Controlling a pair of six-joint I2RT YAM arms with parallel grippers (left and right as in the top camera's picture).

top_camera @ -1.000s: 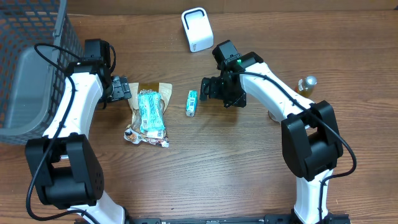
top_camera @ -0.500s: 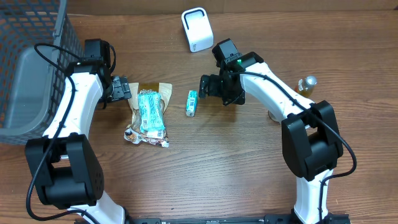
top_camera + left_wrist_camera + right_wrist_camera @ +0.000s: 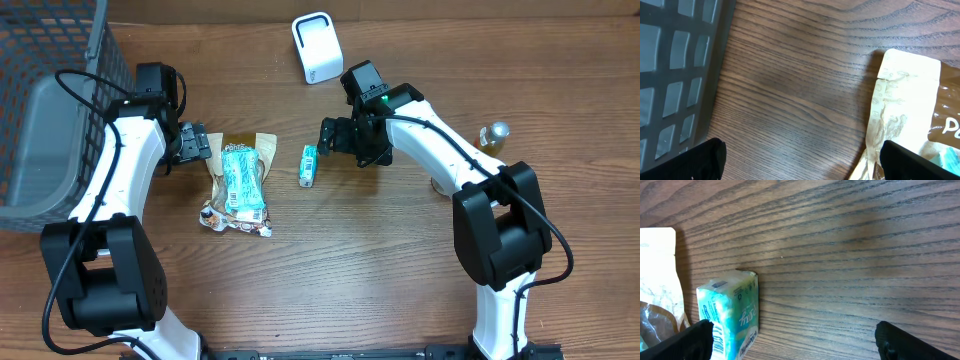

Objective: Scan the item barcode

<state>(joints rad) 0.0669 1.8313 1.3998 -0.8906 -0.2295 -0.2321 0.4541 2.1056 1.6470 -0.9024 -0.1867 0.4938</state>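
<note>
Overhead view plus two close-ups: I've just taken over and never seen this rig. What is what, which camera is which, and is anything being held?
The machine is a left arm and a right arm, white and black, at a wooden table. The wide picture looks straight down; each close-up comes from a wrist camera, with that arm's dark fingertips in the bottom corners. On the table lie a snack pouch, a small teal packet, a white scanner, a grey basket and a small bottle. The left gripper stands open beside the pouch's top edge; the right gripper stands open beside the teal packet. Neither holds anything.
</note>
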